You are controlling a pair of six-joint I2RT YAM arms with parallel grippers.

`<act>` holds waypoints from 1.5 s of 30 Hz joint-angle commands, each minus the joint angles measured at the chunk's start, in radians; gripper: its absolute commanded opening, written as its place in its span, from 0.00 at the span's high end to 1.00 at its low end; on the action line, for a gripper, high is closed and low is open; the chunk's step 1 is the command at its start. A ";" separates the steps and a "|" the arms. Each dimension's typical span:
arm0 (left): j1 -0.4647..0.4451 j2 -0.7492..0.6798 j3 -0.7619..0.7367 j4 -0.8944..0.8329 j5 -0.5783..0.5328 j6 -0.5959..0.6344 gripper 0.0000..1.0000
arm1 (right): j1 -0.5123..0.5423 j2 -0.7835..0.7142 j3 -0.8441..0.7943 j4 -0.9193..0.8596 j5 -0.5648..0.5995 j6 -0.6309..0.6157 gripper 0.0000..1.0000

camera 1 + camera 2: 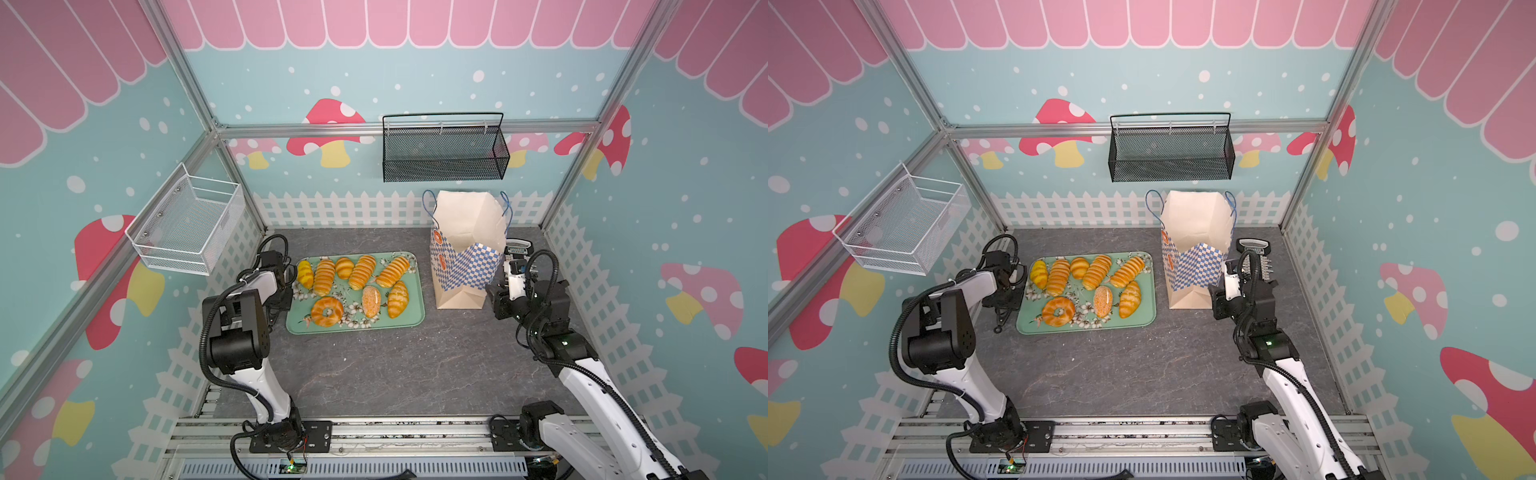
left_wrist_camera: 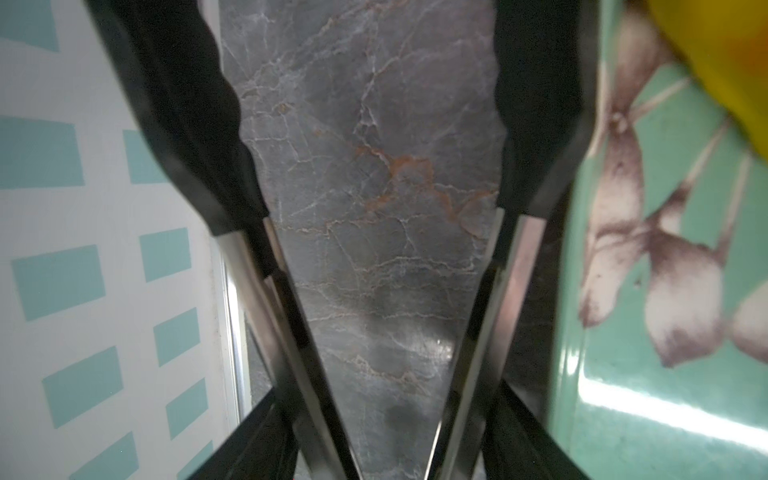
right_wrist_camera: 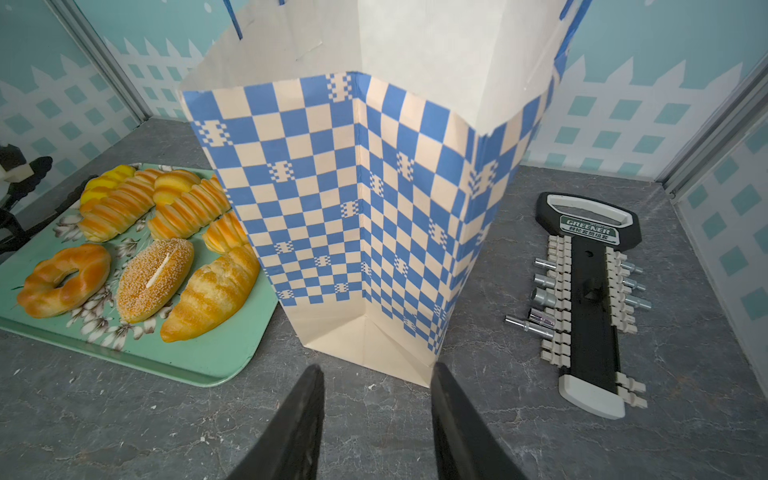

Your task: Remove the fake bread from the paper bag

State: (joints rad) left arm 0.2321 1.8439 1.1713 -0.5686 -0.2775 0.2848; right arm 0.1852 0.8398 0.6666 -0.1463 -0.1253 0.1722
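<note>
Left jaws are clamping metal tongs with black scalloped tips (image 2: 195, 137) by the arms. The tong arms are standing wide apart with nothing between the tips, hanging over the bare grey marble-look surface (image 2: 374, 208) just beside the left edge of the mint-green floral tray (image 2: 665, 415). That reads as a drop-off or reset pose, not a carry. Tongs are probably being used because the bag is tall and narrow, so the extra reach is getting down where short jaws would not. Right jaws are sitting parted, gripping nothing, raised well above the surface beside the tall cream paper bag with the blue-and-white checkered band (image 3: 353, 199); contact is too close to call. They are likely waiting there to brace the light bag against sliding or tipping. The bag is standing upright just right of the tray with its mouth gaping upward, giving clear access from above. Golden-orange toy bread pieces (image 1: 362, 272) are lying on the tray in a single layer, eight countable: ridged rolls, a round bun, a yellow loaf nearest the tongs, a ring, a speckled oval and a crescent, spread so each is easy to see. No bread is showing in the bag's mouth in both top views, but the front wall is hiding the bottom, so cannot tell if any is left. A black key-shaped socket holder with metal sockets (image 3: 590, 291) is lying beside the bag on the side away from the tray, not part of the job.
</note>
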 commanded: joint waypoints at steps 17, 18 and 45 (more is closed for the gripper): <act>-0.021 -0.129 -0.029 -0.012 0.021 0.015 0.14 | 0.007 -0.057 0.040 -0.046 0.026 -0.017 0.56; -0.029 -0.138 -0.031 -0.014 0.016 0.017 0.14 | 0.007 -0.056 0.041 -0.048 0.026 -0.018 0.56; -0.214 -0.735 -0.568 0.716 0.099 -0.288 0.01 | 0.000 -0.147 -0.226 0.230 0.569 -0.035 0.01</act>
State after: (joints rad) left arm 0.0189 1.1172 0.6598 -0.0776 -0.2329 0.0559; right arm 0.1848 0.6991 0.4713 -0.0231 0.3168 0.1600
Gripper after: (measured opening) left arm 0.989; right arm 0.984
